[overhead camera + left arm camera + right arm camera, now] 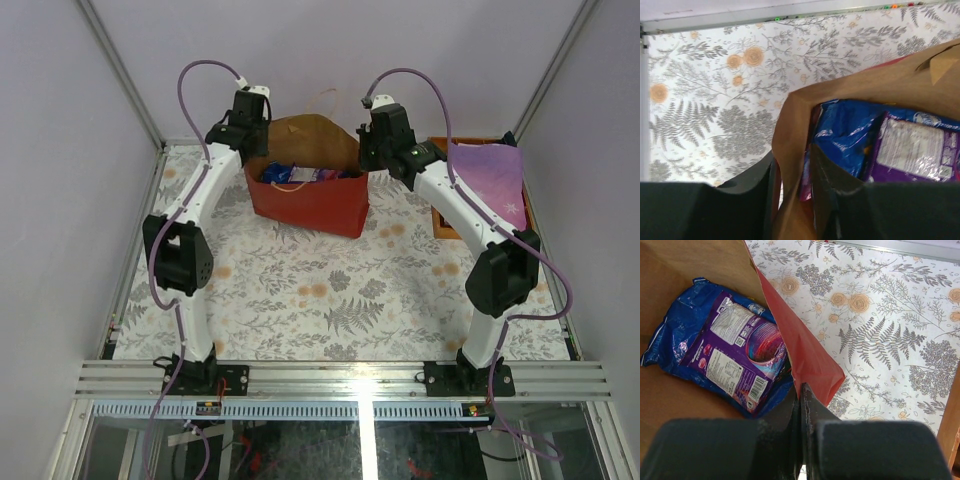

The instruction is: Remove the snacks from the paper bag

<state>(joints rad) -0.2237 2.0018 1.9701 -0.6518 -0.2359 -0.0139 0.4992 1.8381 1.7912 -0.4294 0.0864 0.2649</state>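
The paper bag (310,205) stands at the back middle of the table. It is red outside and plain brown inside, and its top is open. The paper looks stiff and a bit creased.

The snacks are all inside it. A big blue packet (675,325) lies at the bottom, shiny and crinkly. A purple packet (740,355) lies flat on top of it, also shiny, with white labels and a bar code.

From above you only see a little blue and purple peeking out of the bag. The two wrist views look right down into it.

The left gripper (792,160) is at the bag's left edge. Its black fingers are part way apart, with the brown wall of the bag between them. I cannot tell if they squeeze it.

The right gripper (801,390) is at the bag's right edge. Its fingers are pressed tight together, and the red corner of the bag runs right into their tips, so it looks pinched there.

The view from above shows an orange tray (442,222) on the right with a flat lilac sheet (490,175) over it.

The table cloth (340,290) is white with grey ferns and orange flowers. Pale walls (330,50) stand around, and a metal rail (340,378) runs along the near edge.
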